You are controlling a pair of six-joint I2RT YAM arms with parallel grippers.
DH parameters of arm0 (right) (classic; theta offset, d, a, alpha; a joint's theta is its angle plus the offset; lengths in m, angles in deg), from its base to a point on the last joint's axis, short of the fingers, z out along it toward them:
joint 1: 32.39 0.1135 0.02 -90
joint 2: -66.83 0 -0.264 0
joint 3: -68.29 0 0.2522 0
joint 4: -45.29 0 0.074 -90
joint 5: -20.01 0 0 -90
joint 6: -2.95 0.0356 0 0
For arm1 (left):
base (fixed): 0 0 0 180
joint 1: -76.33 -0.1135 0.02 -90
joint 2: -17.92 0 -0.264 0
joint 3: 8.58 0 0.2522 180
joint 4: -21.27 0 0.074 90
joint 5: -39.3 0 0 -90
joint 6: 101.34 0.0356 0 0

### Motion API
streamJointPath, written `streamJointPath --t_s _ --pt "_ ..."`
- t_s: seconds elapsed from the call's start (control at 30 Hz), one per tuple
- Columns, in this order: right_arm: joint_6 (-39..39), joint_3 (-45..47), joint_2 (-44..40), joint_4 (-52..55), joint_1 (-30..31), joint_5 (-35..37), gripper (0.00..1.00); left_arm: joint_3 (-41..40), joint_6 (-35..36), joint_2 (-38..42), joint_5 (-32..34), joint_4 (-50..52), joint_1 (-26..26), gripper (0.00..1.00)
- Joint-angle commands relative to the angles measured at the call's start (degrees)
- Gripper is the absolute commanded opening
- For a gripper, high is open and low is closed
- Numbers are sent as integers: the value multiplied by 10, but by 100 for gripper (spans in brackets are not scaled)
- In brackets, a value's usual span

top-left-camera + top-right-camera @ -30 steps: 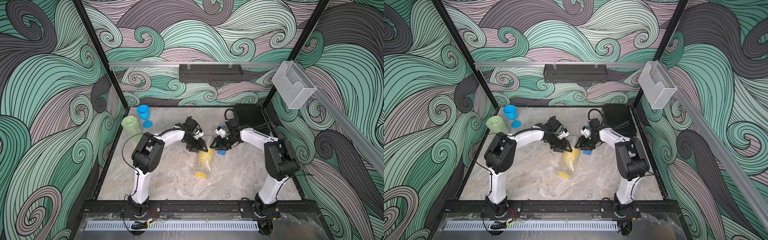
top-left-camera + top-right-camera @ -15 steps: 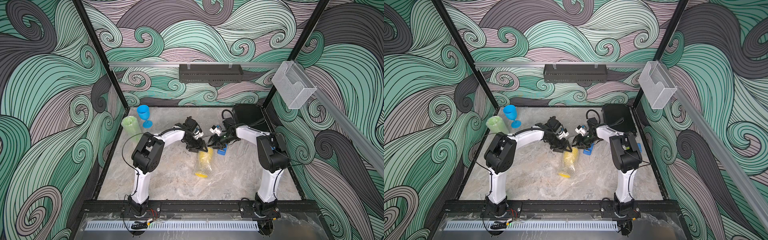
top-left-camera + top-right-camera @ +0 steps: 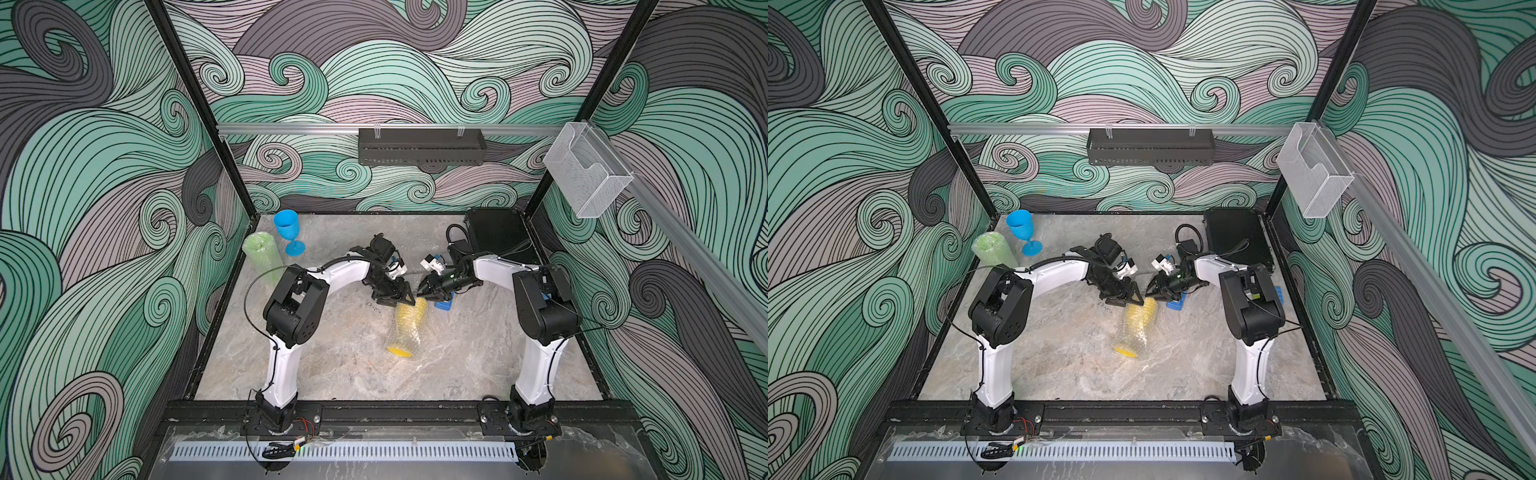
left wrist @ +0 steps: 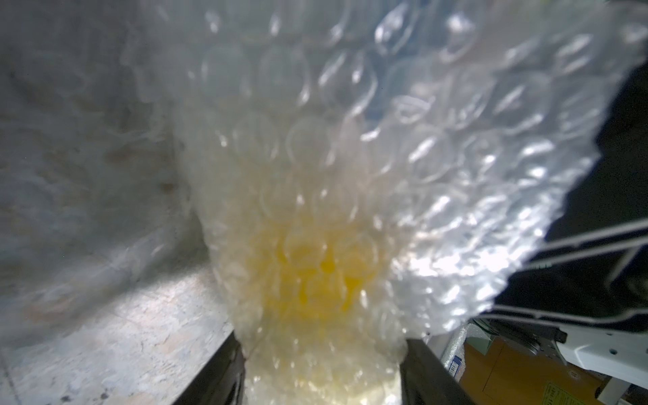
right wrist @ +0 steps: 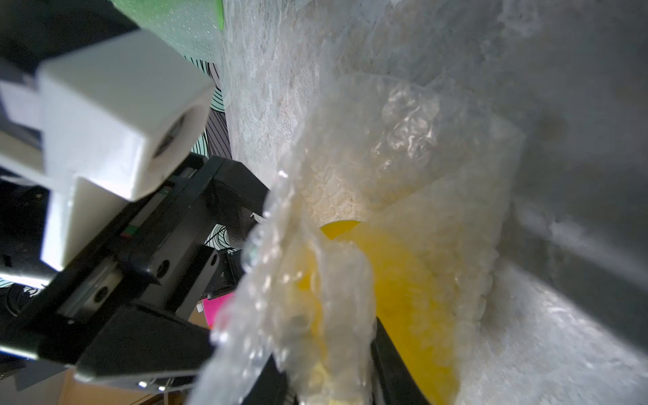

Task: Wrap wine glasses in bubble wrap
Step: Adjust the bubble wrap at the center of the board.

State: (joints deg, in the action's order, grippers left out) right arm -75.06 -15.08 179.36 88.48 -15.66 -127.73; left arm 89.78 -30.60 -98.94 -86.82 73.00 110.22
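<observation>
With the yellow goblet [image 3: 406,328] lying on the table [image 3: 324,357], foot toward you, steady its bowl and tuck the loose bubble wrap [image 4: 438,157] snugly over the rim: your left gripper [image 4: 322,354] clasps the wrapped bowl with fingers wide, and your right gripper [image 5: 326,371] pinches a bunched fold.

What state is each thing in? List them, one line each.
blue goblet: upright, unwrapped.
green goblet: wrapped, beside the blue goblet.
yellow goblet: on its side, wrapped.
bubble wrap: rolled around the yellow goblet, one end loose.
left gripper: shut on the wrapped yellow goblet.
right gripper: jaws around bunched wrap; grip unclear.
tape dispenser: on the table, partly hidden.
</observation>
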Motion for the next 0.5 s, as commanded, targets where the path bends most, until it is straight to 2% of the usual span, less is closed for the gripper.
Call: streamJointPath --t_s 0.0,0.1,0.27,0.4,0.47 --pt "-9 16 -6 11 7 -62 29 -22 11 -30 56 43 10 63" --pt "-21 26 -4 20 7 -74 29 -16 15 -29 58 47 10 63" --pt "-39 61 -31 11 5 -77 37 -17 16 -29 54 47 10 63" --pt "-28 119 -63 -53 4 -92 44 -20 19 -23 52 50 10 63" --pt "-28 134 -68 -64 5 -95 44 -21 22 -23 44 51 10 64"
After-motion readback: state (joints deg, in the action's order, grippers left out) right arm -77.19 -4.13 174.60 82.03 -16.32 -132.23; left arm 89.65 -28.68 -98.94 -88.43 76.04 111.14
